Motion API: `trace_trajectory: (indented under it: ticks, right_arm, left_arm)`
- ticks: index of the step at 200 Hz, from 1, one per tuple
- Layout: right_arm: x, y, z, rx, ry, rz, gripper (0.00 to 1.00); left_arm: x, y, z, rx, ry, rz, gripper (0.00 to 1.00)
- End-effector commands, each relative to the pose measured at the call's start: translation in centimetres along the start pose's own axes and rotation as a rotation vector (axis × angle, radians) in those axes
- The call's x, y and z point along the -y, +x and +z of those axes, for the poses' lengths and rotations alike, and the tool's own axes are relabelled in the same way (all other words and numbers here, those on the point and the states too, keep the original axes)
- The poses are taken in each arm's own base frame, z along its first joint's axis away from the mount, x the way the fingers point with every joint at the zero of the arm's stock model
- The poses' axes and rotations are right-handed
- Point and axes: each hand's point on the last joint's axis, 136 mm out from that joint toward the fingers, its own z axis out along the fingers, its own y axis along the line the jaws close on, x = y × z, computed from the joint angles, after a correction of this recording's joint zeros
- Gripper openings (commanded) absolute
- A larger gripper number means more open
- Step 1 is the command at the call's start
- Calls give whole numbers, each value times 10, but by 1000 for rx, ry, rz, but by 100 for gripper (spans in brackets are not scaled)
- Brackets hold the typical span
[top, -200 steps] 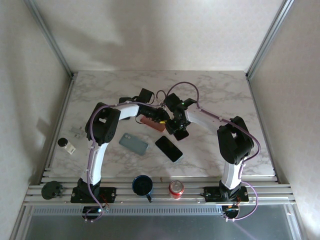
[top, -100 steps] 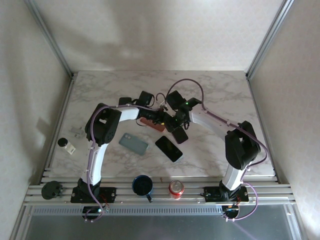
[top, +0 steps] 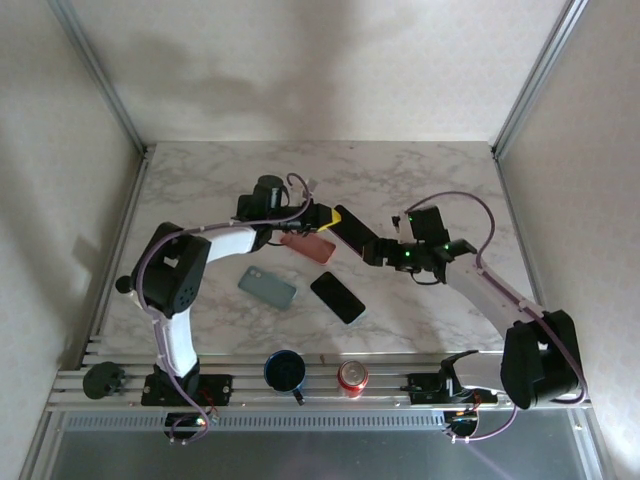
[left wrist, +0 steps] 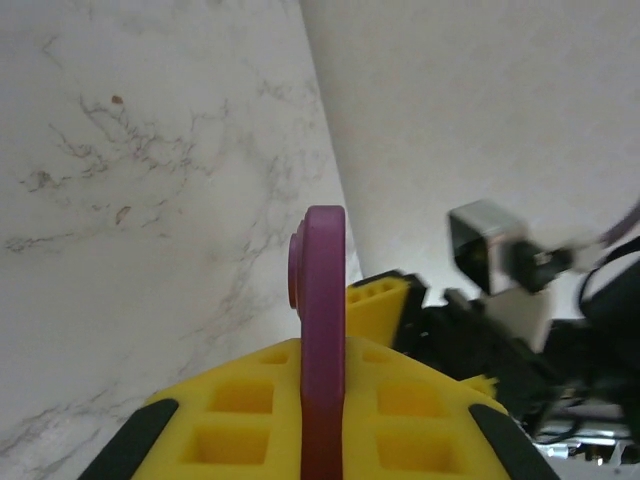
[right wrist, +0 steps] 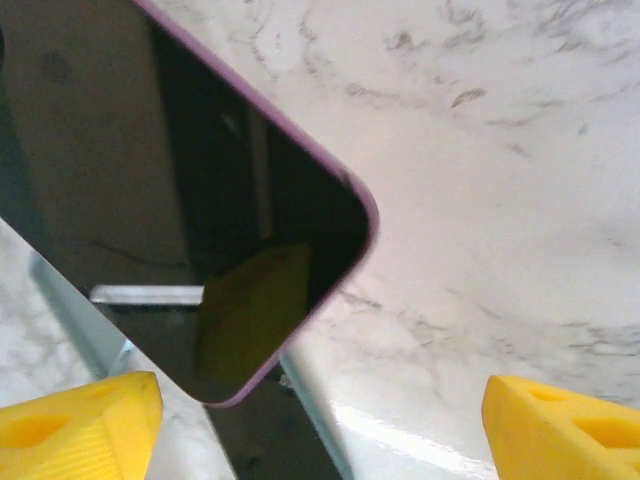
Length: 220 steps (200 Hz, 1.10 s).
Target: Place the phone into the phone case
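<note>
— Pink rim, dark glass: is that the phone the left gripper has?

— Yes. Its yellow fingers are clamped on the phone's two flat faces. In the left wrist view the phone stands edge-on between them, camera bump facing 9 o'clock. From above it sits near the middle of the marble table, and I judge it lifted rather than lying flat.

— And the right gripper?

— Jaws spread wide with nothing between them. It hangs just at 3 o'clock of the phone, with one rounded corner of the screen in front of it.

— Where does the phone go?

— Into the teal case, I take it. That lies flat at 8 o'clock of the phone and apart from it. From here I cannot tell whether it is a hollow shell.

— How is the step done well?

— Carry the phone over the case, screen up. Match the camera bump to the pale corner of the case, which is likely the cutout, and seat that end first. Then the free right fingers can press the other end home. A pinch on thin faces may pivot, so go slowly.

— The count?

— Two arms and two grippers. Two dark-screened phones: the held one, and a black phone flat at 6 o'clock of it. One teal case. One blue mug and one red can at 6 o'clock, by the near rail.
</note>
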Motion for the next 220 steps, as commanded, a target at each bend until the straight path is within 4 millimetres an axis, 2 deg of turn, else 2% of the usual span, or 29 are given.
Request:
trace_trajectory:
  ticks: [1, 47, 99, 142, 174, 186, 200, 220]
  right_arm:
    - [-32, -19, -5, 92, -250, 79, 85]
    - [-43, -26, -1, 148, -391, 124, 79]
    - [-54, -34, 0, 160, -483, 129, 62]
    - [-59, -45, 2, 167, -506, 137, 51]
    - [-62, -50, 4, 167, -520, 142, 39]
    - [-62, -50, 4, 167, -522, 143, 39]
    - [-60, -51, 6, 169, -515, 150, 48]
    - [-58, -52, 6, 177, -507, 154, 52]
  left_arm:
    - [26, -17, -15, 122, 60, -15, 0]
    - [37, -12, -25, 171, 128, -60, 0]
    - [40, -3, -21, 160, 152, -80, 0]
    - [38, 1, -15, 146, 164, -98, 0]
    - [36, 3, -13, 136, 168, -108, 0]
    - [36, 3, -13, 132, 171, -108, 0]
    - [36, 4, -13, 129, 172, -110, 0]
    - [36, 6, -12, 122, 173, -109, 0]
